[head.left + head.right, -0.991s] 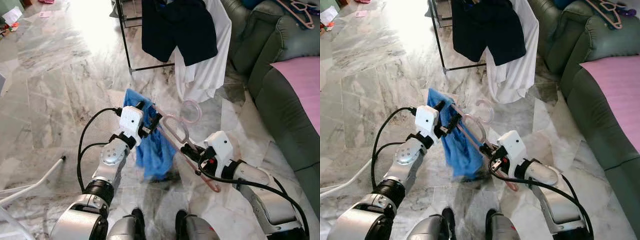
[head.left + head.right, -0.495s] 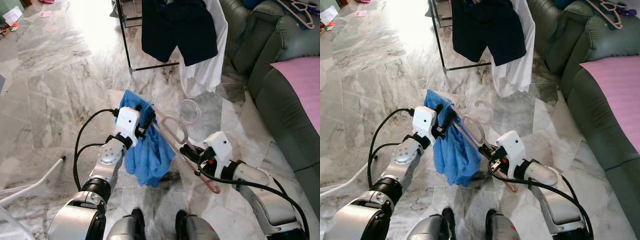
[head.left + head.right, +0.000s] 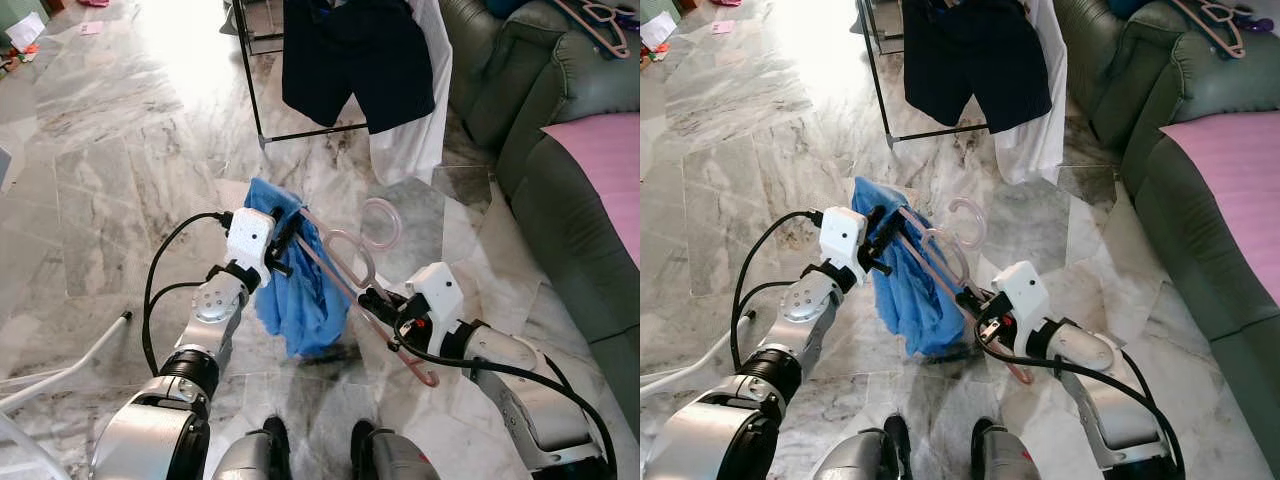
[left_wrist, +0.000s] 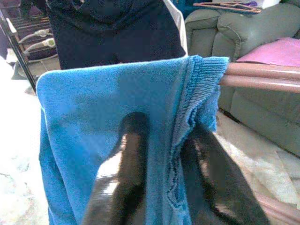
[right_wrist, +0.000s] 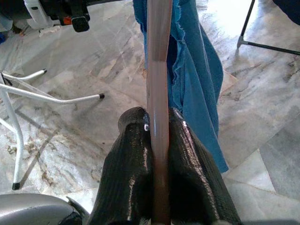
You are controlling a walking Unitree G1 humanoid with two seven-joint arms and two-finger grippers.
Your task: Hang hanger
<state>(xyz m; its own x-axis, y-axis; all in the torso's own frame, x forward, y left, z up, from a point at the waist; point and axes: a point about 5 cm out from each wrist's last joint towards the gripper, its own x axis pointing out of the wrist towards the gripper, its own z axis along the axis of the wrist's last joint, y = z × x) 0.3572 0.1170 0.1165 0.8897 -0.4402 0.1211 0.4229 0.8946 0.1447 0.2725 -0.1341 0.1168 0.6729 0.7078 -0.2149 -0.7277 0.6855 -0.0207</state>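
We find no brand, label or writing that we can read on any surface.

Our right gripper point(image 5: 157, 154) is clamped on the pink hanger point(image 3: 345, 262): in the right wrist view the two black fingers point(image 5: 131, 178) press against either side of the hanger's bar, with no gap left around it. In the head views this gripper sits low in front of us, to the right, and grips the hanger near its lower end, while the hook point(image 3: 385, 222) points up and away from us.

Our left gripper point(image 3: 283, 243) is at the hanger's other end, where the blue garment point(image 3: 300, 295) is draped. In the left wrist view its two fingers point(image 4: 124, 168) stand a narrow way apart, with a fold of the blue cloth's ribbed edge between them and the cloth lying against both; we take them to be open around the garment's edge, just beside the hanger's bar.

The hanger is held in the air between our two arms, tilted, above the marble floor point(image 3: 120, 170). The blue garment hangs down from its left end toward the floor.

Ahead of us stands a black drying rack point(image 3: 250, 75) carrying dark shorts point(image 3: 355, 55) and a white garment point(image 3: 420, 110). A green sofa point(image 3: 560, 180) runs along our right, with a pink cloth point(image 3: 605, 165) on it and more hangers point(image 3: 595, 20) on its back.
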